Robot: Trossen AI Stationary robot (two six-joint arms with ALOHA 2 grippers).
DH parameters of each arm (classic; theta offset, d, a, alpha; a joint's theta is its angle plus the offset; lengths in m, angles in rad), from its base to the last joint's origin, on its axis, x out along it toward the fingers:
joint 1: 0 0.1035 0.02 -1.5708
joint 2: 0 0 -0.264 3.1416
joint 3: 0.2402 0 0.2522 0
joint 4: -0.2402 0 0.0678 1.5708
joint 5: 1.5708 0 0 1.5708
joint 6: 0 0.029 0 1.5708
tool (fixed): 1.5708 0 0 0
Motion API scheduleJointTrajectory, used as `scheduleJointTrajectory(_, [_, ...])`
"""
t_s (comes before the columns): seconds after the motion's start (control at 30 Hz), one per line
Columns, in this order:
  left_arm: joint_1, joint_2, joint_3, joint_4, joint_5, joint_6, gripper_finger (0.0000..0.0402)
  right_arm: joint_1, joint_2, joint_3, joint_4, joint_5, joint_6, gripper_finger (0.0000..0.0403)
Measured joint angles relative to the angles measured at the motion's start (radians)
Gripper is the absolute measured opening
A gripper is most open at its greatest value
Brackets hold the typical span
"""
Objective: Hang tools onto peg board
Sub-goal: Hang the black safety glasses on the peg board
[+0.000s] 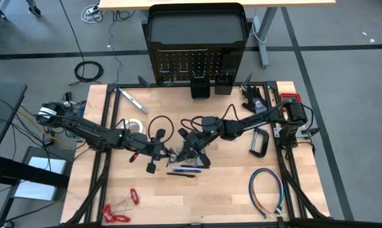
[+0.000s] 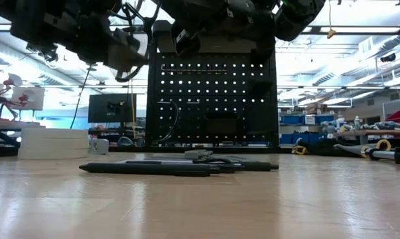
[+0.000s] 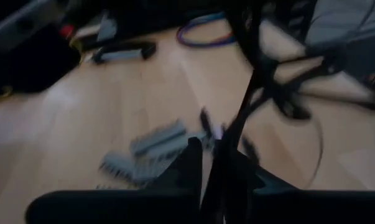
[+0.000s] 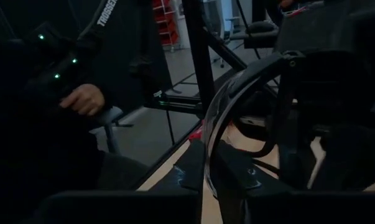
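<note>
Both grippers meet at mid-table: the left gripper (image 1: 160, 151) and right gripper (image 1: 192, 147) are close together with a thin, curved, dark-edged thing between them, jaws narrow. The upright black perforated peg board (image 1: 196, 66) stands at the far edge, beyond both, nearer the right arm. Dark slim pens (image 1: 183, 170) lie crosswise just nearside; the route boardward looks open.

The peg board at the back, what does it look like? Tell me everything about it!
The peg board is a big black panel that looks like metal, standing upright at the far edge of the wooden table. Its face has neat rows of small round holes; light shines through them in the low view. Little hooks stick out of it. On top sits a wide, tray-like black shelf. Two small black bins hang near its bottom. Neither gripper touches it.
</note>
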Motion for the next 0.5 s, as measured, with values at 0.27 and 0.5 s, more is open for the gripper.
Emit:
scheduleJointTrajectory(0.27, [0.0, -0.16, 0.0, -0.15, -0.058, -0.001, 0.006, -0.004, -0.001, 0.0, -0.034, 0.006, 0.0, 0.0033])
scheduleJointTrajectory(0.5, [0.0, -0.232, 0.0, -0.065, -0.057, -0.03, 0.006, -0.016, -0.001, 0.0, -0.089, 0.067, -0.015, 0.003])
